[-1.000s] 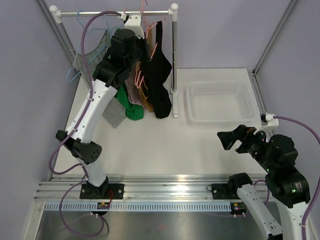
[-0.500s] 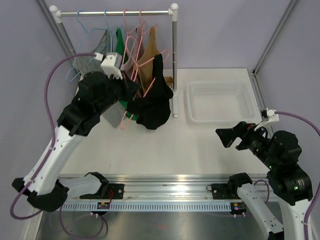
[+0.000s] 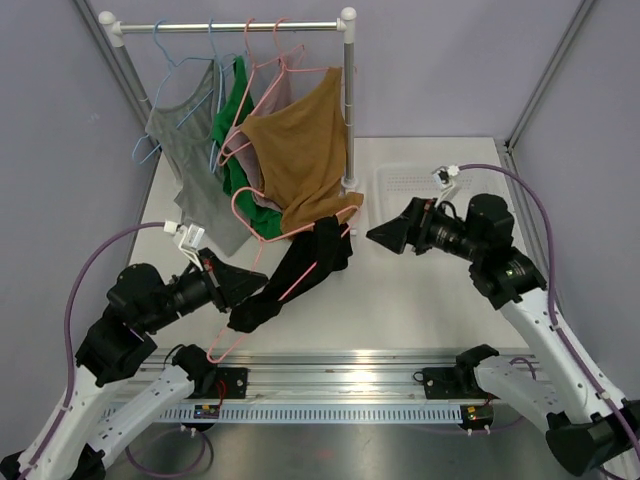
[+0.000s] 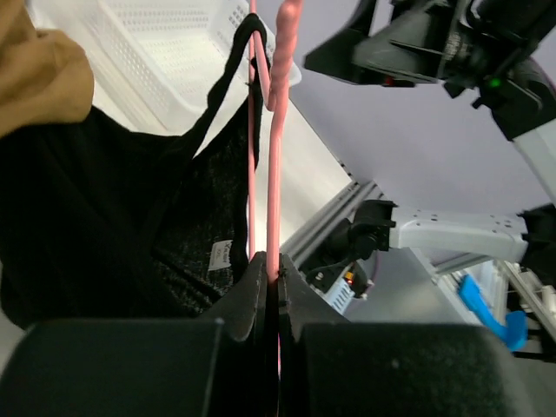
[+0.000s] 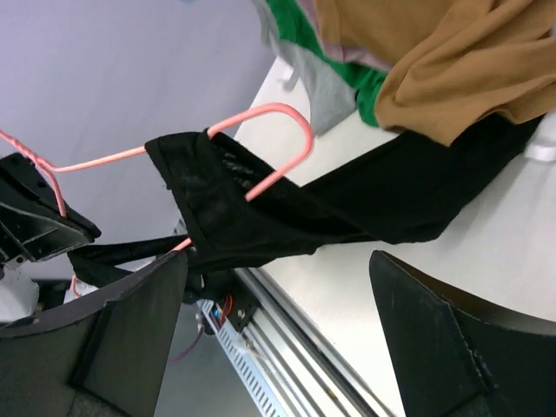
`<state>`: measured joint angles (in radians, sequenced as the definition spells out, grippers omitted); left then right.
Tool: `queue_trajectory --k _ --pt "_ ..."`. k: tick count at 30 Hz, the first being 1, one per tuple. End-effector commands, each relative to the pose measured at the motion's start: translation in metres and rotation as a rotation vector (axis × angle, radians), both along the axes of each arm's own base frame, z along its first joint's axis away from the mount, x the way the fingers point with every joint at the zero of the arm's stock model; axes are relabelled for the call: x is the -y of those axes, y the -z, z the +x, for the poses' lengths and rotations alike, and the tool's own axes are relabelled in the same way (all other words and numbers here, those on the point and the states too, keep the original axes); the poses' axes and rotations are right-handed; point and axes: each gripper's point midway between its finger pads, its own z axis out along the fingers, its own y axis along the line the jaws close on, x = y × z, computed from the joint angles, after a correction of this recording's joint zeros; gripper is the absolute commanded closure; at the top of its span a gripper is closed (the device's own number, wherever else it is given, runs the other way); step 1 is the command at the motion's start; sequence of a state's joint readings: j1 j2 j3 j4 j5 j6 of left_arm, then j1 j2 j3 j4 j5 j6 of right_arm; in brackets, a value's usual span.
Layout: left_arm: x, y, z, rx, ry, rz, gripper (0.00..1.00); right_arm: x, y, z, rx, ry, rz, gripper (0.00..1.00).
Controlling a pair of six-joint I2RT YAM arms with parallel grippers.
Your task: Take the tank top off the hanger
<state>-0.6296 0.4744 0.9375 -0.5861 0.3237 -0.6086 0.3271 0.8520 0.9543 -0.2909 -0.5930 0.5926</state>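
A black tank top [image 3: 300, 272] hangs on a pink hanger [image 3: 222, 343] above the near middle of the table, off the rack. My left gripper [image 3: 255, 287] is shut on the hanger's wire; in the left wrist view the pink hanger [image 4: 274, 174] runs straight out of the closed left gripper [image 4: 274, 276], with the black tank top [image 4: 104, 217] draped to its left. My right gripper [image 3: 385, 235] stands open just right of the garment, pointing at it. In the right wrist view the tank top [image 5: 347, 208] and hanger [image 5: 261, 111] lie beyond the open right gripper [image 5: 287, 334], apart from its fingers.
The clothes rack [image 3: 347, 100] at the back holds a grey top [image 3: 185, 170], a green top [image 3: 232, 130] and a brown top [image 3: 305, 150] on hangers. A white basket [image 3: 400, 185] sits at the right, partly behind my right arm. The aluminium rail [image 3: 330, 375] runs along the near edge.
My left arm pulled the hanger with the black tank top off the rack and down toward the near edge. My right arm swung left toward the garment.
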Motion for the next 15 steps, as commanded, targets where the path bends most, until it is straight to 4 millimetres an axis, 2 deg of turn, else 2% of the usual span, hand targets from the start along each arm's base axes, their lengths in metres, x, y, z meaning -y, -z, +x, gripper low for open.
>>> queue_trajectory --k 1,2,3,4,6,7,8,9,12,15 --pt "0.005 -0.007 -0.018 -0.055 0.057 -0.111 1.0 -0.03 -0.027 -0.007 0.136 -0.057 0.021 0.07" --pt "0.003 -0.004 -0.019 -0.063 0.052 -0.112 1.0 -0.039 -0.018 -0.003 0.121 -0.057 -0.003 0.11" --pt "0.003 0.003 -0.018 -0.082 0.044 -0.102 1.0 -0.042 -0.019 0.003 0.138 -0.02 -0.024 0.14" --pt "0.001 0.009 -0.015 -0.099 0.017 -0.087 1.0 -0.061 -0.015 -0.011 0.159 -0.076 -0.053 0.16" --pt "-0.002 0.015 -0.011 -0.112 -0.013 -0.076 1.0 -0.069 -0.007 0.001 0.168 0.004 -0.117 0.18" --pt "-0.002 0.017 -0.009 -0.12 -0.022 -0.074 1.0 -0.073 -0.002 0.003 0.178 0.019 -0.152 0.19" --pt "-0.002 0.017 -0.009 -0.125 -0.021 -0.078 1.0 -0.087 0.009 -0.002 0.172 0.002 -0.189 0.21" --pt "0.0 0.019 -0.011 -0.138 -0.008 -0.088 1.0 -0.087 0.011 0.008 0.183 0.064 -0.222 0.22" --pt "0.001 0.017 -0.011 -0.137 -0.008 -0.098 1.0 -0.101 0.027 0.014 0.192 0.105 -0.314 0.26" --pt "0.0 0.016 -0.012 -0.134 -0.008 -0.093 1.0 -0.106 0.032 0.023 0.214 0.167 -0.364 0.28"
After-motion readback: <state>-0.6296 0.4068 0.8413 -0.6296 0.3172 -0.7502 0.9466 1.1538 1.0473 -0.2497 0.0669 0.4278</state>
